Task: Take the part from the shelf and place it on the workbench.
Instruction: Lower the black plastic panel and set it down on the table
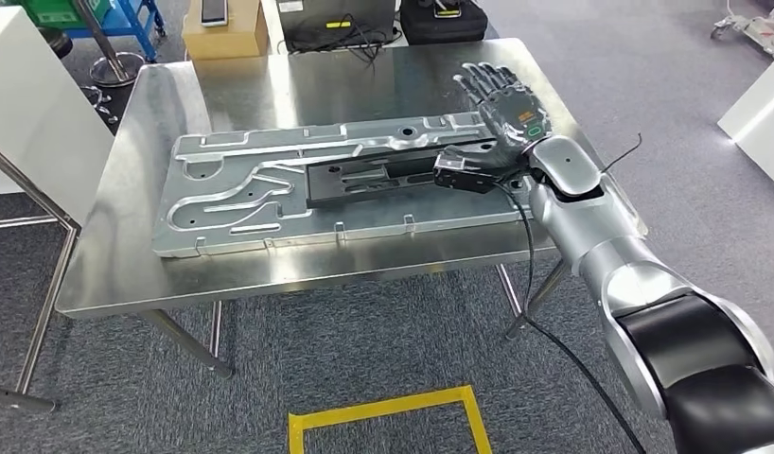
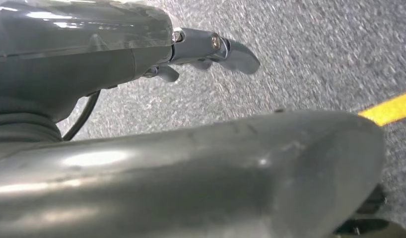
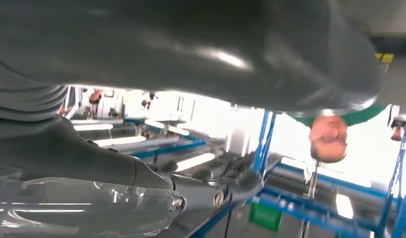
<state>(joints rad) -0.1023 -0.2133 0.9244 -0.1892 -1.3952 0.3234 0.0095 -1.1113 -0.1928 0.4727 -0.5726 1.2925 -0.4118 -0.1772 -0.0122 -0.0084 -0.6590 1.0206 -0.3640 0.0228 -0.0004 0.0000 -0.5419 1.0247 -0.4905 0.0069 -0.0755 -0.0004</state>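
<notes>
As we read the head view, the part (image 1: 270,189), a long stamped metal panel, lay flat on the steel surface (image 1: 128,274), its long axis running across the robot's front from left to right. A dark rectangular insert (image 1: 364,182) sat within the panel's right half. We judged the placing step to be complete or nearly so.

Our right hand (image 1: 501,104) was over the panel's right end, palm down, with its fingers (image 1: 478,80) spread and released, holding nothing. The panel extended leftward from that hand, so the right hand was the nearer one by far; whether the wrist touched the panel edge, we could not tell.

Our left hand (image 2: 211,49) hung low over the grey carpeted floor (image 2: 315,49), near a yellow floor line (image 2: 389,109). Its fingers appeared loosely curled and held nothing that we could see; whether they were clenched, we could not tell.

Beyond the surface, a cardboard box (image 1: 224,33) stood on the floor; its contents were not discernible.
</notes>
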